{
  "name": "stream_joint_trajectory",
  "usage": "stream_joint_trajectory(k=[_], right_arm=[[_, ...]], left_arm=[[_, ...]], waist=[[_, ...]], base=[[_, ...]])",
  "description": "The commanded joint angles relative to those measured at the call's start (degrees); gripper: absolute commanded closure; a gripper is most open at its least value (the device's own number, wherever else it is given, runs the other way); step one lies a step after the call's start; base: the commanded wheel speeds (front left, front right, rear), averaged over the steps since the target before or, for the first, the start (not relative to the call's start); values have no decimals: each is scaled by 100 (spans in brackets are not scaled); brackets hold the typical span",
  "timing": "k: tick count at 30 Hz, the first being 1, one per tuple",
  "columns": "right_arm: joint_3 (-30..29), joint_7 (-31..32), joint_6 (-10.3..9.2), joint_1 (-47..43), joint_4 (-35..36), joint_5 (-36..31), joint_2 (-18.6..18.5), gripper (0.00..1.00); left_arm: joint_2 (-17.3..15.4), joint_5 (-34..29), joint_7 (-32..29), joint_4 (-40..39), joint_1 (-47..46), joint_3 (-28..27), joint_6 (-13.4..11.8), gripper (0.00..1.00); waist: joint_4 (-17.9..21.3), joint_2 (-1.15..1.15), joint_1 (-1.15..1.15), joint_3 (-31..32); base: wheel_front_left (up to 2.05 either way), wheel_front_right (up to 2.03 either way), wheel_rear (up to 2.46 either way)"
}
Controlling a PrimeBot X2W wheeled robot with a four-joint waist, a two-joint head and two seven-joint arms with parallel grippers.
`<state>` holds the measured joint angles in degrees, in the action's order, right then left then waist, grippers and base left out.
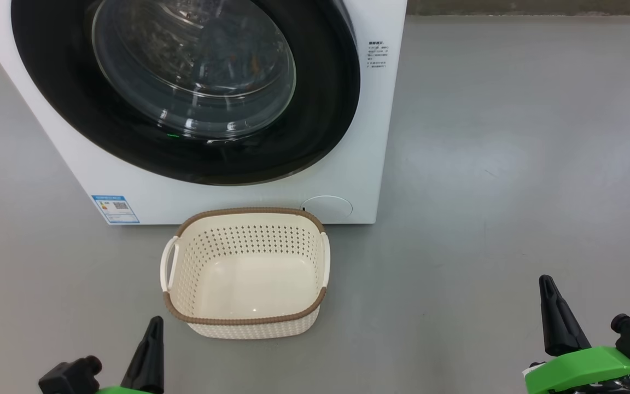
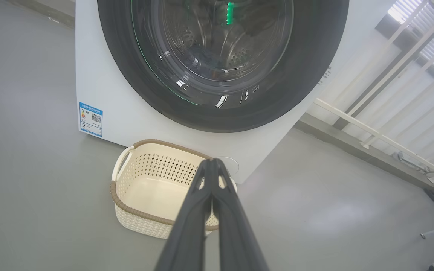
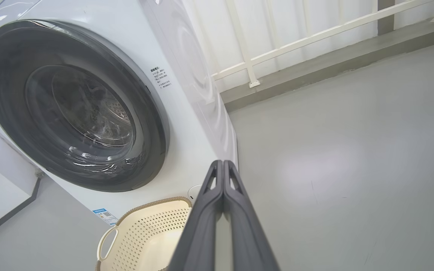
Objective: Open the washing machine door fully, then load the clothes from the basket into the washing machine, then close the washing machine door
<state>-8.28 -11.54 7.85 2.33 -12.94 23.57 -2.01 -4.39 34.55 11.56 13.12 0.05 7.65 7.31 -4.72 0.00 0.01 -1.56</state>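
Note:
The white washing machine (image 1: 227, 194) stands ahead with its black-rimmed round door (image 1: 63, 104) shut flat against the front. Behind the door's glass bowl, a dim dark-blue mass with orange specks, the clothes (image 1: 226, 61), lies in the drum. The cream perforated basket (image 1: 245, 323) with a brown rim sits on the floor in front of the machine, with nothing in it. My left gripper (image 1: 153, 328) is shut and holds nothing, low and left of the basket. My right gripper (image 1: 546, 285) is shut on nothing, far right of the basket. Their closed fingertips (image 2: 212, 162) (image 3: 222, 164) point toward the machine.
Grey floor (image 1: 512, 164) spreads to the right of the machine. A blue label sticker (image 1: 115, 209) marks its lower left corner and a round service cap (image 1: 327, 207) sits behind the basket. A white railing (image 3: 315, 35) runs along the wall beyond.

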Motion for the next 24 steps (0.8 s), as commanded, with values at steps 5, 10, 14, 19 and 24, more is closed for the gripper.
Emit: stream_joint_trajectory(k=[5, 10, 14, 19, 24], right_arm=[[38, 121, -8, 150, 113, 486, -51, 100], [46, 208, -9, 162, 102, 816, -53, 100], [50, 260, -10, 169, 96, 1013, -54, 100], [57, 346, -12, 181, 84, 1341, -56, 100], [64, 431, -13, 193, 73, 1665, -58, 100]], left_arm=[[-77, 429, -95, -92, -207, -149, 4, 100], [-77, 718, -171, -87, -227, -200, 5, 100], [-76, 889, -216, -83, -238, -230, 6, 100], [-73, 1175, -294, -76, -258, -282, 6, 100], [-70, 1455, -371, -68, -277, -335, 7, 100]], waist=[[27, 0, -1, 8], [50, 0, -1, 15], [64, 0, -1, 19], [87, 0, -1, 26], [110, 0, -1, 32]], base=[[0, 0, 0], [0, 0, 0], [0, 0, 0], [0, 0, 0], [0, 0, 0]])
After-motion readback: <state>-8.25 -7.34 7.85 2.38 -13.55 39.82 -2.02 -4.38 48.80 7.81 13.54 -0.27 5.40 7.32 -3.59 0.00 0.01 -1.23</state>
